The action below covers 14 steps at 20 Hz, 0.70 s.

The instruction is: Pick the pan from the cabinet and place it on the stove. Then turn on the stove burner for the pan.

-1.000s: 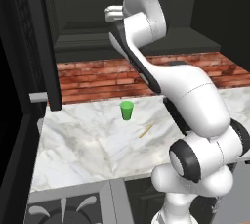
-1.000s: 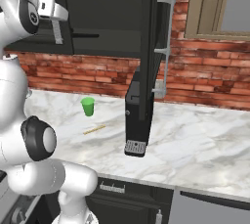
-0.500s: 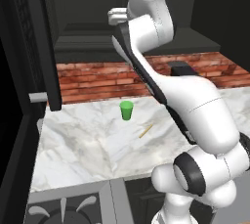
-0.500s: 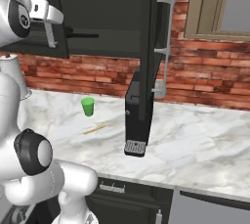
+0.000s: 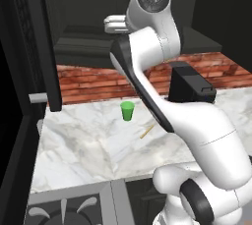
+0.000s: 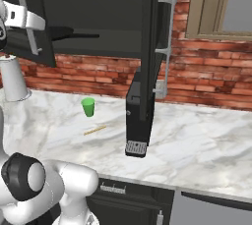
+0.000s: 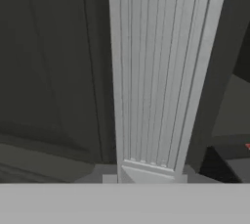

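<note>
Pan [image 6: 66, 34]: inside the open cabinet [image 6: 98, 8], on its shelf, long handle pointing right.
End effector [image 6: 22, 15]: closed narrow on the left door's silver bar handle [image 7: 154, 71].
Green cup [image 5: 127, 111]: upright on the marble surface [image 5: 98, 145].
Coffee machine [image 6: 139, 113]: on that surface, below the right door.

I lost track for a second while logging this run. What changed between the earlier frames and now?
The arm swung further left, pulling the left cabinet door wider open by its bar handle; the gripper's jaws stayed narrow, closed on it. The green cup, the black appliance and the open right door stayed put.
</note>
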{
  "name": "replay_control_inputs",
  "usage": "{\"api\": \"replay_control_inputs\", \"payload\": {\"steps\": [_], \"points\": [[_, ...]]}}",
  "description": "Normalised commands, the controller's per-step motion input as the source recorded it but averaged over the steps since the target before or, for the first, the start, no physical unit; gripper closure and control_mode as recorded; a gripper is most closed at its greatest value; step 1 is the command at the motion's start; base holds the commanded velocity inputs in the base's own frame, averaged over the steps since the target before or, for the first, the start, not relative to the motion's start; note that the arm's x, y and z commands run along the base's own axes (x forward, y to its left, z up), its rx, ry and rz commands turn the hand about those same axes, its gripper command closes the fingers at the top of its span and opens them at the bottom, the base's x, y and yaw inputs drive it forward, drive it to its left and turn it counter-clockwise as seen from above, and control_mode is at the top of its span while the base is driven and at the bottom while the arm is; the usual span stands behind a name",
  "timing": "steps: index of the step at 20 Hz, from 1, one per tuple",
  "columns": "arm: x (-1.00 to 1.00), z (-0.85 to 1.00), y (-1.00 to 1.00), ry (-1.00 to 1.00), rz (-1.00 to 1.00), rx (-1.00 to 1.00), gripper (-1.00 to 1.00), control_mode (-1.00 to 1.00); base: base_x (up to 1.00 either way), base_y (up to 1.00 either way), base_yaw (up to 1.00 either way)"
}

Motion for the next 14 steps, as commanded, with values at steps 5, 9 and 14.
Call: {"api": "replay_control_inputs", "payload": {"steps": [5,9,14], "points": [[-0.73,-0.03,0.5,0.0,0.0,-0.01,1.0,-1.0,0.0,0.0,0.0],[-0.72,-0.14,0.39,0.0,0.05,-0.06,1.0,-1.0,0.0,0.0,0.0],[-0.45,-0.02,0.25,0.01,0.02,-0.04,-1.0,-1.0,0.0,0.0,0.0]]}}
